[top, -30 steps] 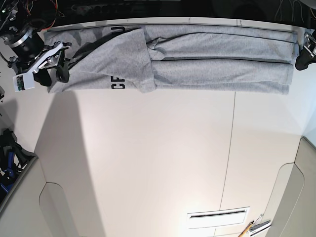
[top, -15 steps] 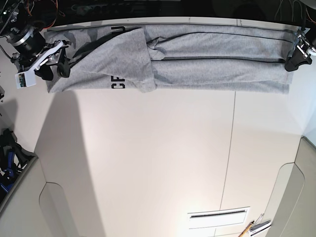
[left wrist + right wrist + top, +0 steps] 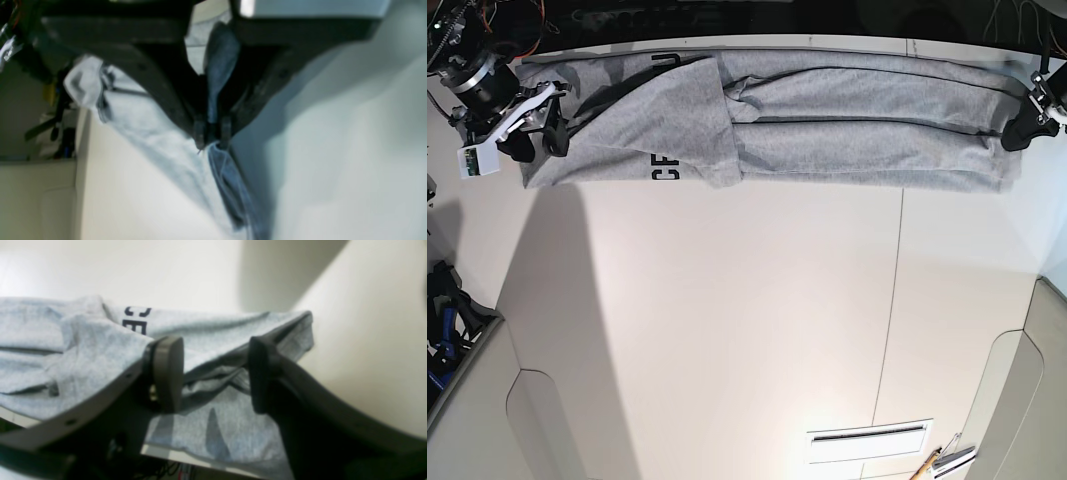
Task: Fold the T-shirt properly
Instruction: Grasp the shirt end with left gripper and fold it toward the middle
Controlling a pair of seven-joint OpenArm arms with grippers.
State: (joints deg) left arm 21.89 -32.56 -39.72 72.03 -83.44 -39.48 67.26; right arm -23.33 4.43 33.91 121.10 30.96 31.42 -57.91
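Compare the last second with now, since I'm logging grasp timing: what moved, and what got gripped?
The left claw slid inward along the T-shirt end and is shut on a fold of it. The right claw shifted slightly toward the table's far edge; it is open over the other end. The shirt's lettering stayed put, but the folds at the left claw's end shifted.

Base view bright, fisheye-bent edges, glare low on bench (image 3: pixel 847 440); both wrist views soft, left blurriest.

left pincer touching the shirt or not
Touching. The left wrist view shows the left pincer shut on a fold of the shirt, fabric pinched between its tips.
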